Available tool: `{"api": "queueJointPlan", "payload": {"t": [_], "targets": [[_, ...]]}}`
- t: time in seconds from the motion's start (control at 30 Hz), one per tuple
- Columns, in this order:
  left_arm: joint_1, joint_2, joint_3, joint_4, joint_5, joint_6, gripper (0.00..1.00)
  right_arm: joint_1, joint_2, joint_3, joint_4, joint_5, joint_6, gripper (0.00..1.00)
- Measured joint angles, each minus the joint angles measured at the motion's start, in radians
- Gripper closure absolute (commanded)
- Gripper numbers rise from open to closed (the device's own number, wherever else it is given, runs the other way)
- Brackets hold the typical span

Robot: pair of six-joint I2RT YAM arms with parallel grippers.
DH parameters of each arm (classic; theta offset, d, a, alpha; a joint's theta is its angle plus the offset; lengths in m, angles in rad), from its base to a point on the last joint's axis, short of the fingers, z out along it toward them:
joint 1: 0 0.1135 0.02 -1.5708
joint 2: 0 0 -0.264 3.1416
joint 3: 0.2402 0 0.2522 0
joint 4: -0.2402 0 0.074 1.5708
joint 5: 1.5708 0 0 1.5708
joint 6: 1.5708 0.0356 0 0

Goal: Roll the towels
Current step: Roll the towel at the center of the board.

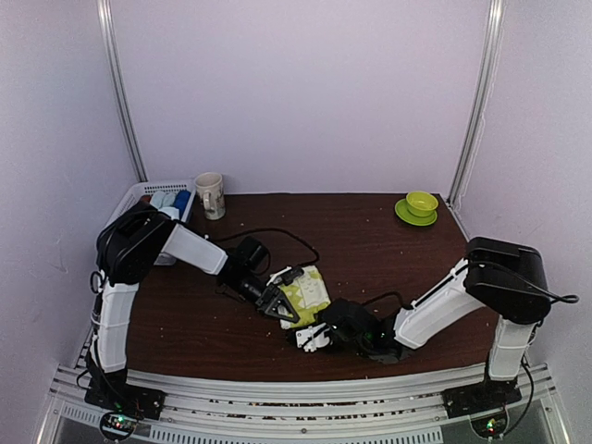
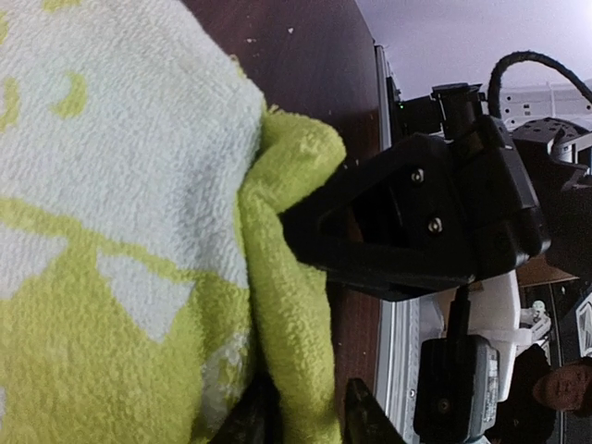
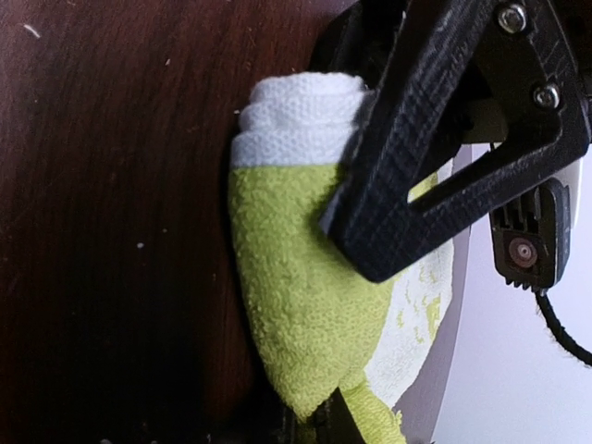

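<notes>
Filling most of the overhead view, the dark wooden table (image 1: 398,259) has both arms bolted at its near edge; the left arm (image 1: 120,277) rises from its base, folds at the elbow and reaches right toward the middle; the right arm (image 1: 462,296) folds likewise and stretches low and left, its forearm close over the wood; the two wrists meet around mid-table, toward the near edge. A white slatted basket (image 1: 139,191) sits at the far left corner, partly hidden behind the left arm's elbow; its pale blue and white contents (image 1: 174,200) are too small to identify. The yellow-green towel (image 1: 310,289) lies between the grippers near mid-table, its near edge covered by them; it is a compact bundle whose longer side seems to run left to right, though I cannot be sure; the right wrist view shows one end as stacked white layers, rolled or folded. The left gripper (image 1: 277,307) is opening at a fold at the towel's edge, its fingertips (image 2: 363,418) cut off at the bottom of its own view; the right gripper (image 1: 310,335) is at the towel's near right side, but its fingers are almost out of frame, so I cannot tell whether it clamps. A mug (image 1: 211,194) stands upright just right of the basket; a green cup on a saucer (image 1: 421,203) stands at the far right.
</notes>
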Motion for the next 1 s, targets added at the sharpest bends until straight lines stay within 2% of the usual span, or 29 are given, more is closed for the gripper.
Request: {"api": "queueJointPlan", "payload": {"t": [0.07, 0.17, 0.33, 0.57, 0.67, 0.77, 0.9, 1.0], "targets": [[0.006, -0.033, -0.042, 0.027, -0.035, 0.000, 0.50, -0.006, -0.010, 0.012, -0.036, -0.018, 0.014, 1.00], [0.014, -0.086, -0.072, 0.028, -0.081, 0.005, 0.38, -0.016, -0.033, 0.034, -0.104, -0.062, 0.032, 1.00], [0.014, -0.188, -0.105, 0.007, -0.253, 0.010, 0.24, -0.022, -0.063, 0.078, -0.235, -0.125, 0.069, 1.00], [0.029, -0.355, -0.197, -0.011, -0.624, 0.010, 0.07, -0.048, -0.084, 0.148, -0.417, -0.211, 0.122, 1.00], [0.030, -0.452, -0.276, 0.034, -0.777, 0.012, 0.04, -0.067, -0.084, 0.184, -0.481, -0.258, 0.148, 1.00], [0.030, -0.581, -0.422, 0.153, -0.881, 0.032, 0.04, -0.091, -0.083, 0.225, -0.554, -0.325, 0.179, 1.00], [0.030, -0.742, -0.620, 0.333, -0.922, 0.085, 0.06, -0.135, -0.071, 0.301, -0.675, -0.446, 0.216, 1.00], [0.027, -0.808, -0.691, 0.426, -0.906, 0.129, 0.12, -0.172, -0.041, 0.390, -0.798, -0.556, 0.239, 1.00]]}}
